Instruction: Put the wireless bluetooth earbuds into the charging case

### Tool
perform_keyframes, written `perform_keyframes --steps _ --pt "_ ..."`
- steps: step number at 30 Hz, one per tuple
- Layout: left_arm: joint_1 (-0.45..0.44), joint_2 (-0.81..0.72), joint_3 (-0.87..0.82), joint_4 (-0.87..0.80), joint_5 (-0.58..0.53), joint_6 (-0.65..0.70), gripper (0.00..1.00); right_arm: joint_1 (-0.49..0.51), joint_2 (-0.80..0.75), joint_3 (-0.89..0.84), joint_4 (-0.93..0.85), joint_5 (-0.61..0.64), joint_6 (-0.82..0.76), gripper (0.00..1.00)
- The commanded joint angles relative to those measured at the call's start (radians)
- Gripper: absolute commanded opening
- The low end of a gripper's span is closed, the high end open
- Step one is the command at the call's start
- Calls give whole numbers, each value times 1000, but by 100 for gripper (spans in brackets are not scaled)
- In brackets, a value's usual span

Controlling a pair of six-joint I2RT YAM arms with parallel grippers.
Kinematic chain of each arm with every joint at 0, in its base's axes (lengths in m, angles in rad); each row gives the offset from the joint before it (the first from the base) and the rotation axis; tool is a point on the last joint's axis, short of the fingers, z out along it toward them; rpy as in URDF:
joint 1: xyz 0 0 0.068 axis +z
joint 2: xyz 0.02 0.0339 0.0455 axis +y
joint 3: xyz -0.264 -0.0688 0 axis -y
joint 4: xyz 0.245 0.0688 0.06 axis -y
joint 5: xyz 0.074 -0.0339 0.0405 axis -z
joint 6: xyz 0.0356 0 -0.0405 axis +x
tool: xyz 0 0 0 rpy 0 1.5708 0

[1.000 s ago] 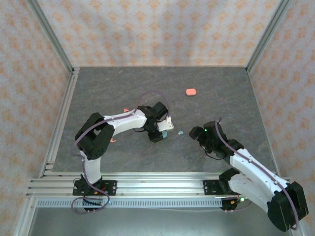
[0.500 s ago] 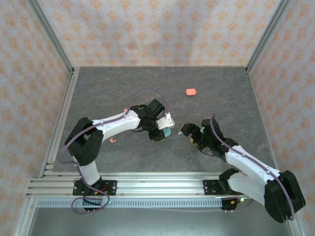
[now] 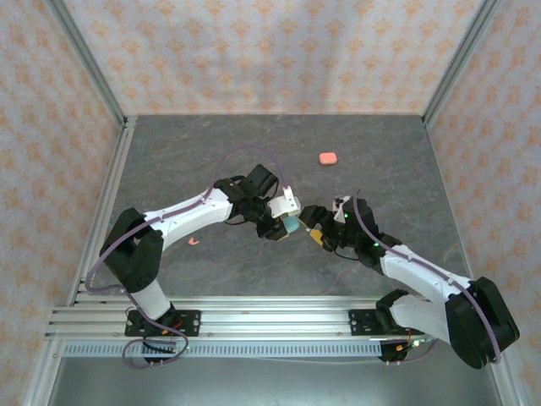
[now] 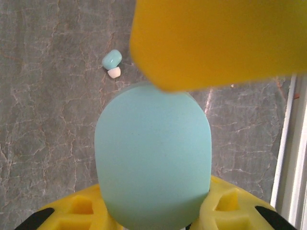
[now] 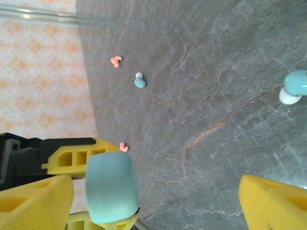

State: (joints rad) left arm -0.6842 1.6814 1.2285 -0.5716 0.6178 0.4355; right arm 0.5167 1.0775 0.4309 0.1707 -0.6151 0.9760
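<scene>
A dark grey, stone-patterned table is enclosed by walls papered in an orange motif, with an aluminium rail across the near edge. The two arms meet near the middle of the table.

The left gripper is clamped on a teal charging case. In the left wrist view one yellow finger presses the case from the left and the other yellow finger presses it from the right. The case shows a smooth rounded face with no visible seam, so I cannot tell whether its lid is up or down.

The right gripper has its jaws spread wide and holds nothing. In its wrist view the teal case stands just beside one of its yellow fingers, inside the gap. Whether they touch cannot be told.

All the earbuds lie loose on the table, none in a case. One teal earbud with a white tip lies beyond the held case. In the right wrist view a far teal earbud lies well ahead of the open jaws. A near teal earbud is cut off by the picture's edge. A far pink earbud lies near the wall, and a near pink earbud lies beside the left gripper's finger. A pink case lies well apart, toward the back.
</scene>
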Motion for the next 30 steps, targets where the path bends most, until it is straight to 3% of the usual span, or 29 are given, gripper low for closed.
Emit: perform_keyframes --steps 1,6,14,16,21,25,30 --pt "8 -38 40 -17 48 -17 32 16 24 54 46 -34 -10 87" --pt "8 -40 49 -25 56 -14 32 31 90 93 50 -66 -8 74" --pt "11 -67 26 -11 37 -15 32 39 139 125 112 -79 43 26" --pt "15 -91 4 17 19 -32 37 40 130 129 123 -69 67 16" --pt "60 -214 -82 130 -6 -127 56 40 66 127 126 1 149 12" --pt "116 -336 -134 163 -3 -209 62 41 16 170 16 61 186 9" --pt "155 -490 -182 197 -107 -383 71 41 -25 226 -69 69 288 8"
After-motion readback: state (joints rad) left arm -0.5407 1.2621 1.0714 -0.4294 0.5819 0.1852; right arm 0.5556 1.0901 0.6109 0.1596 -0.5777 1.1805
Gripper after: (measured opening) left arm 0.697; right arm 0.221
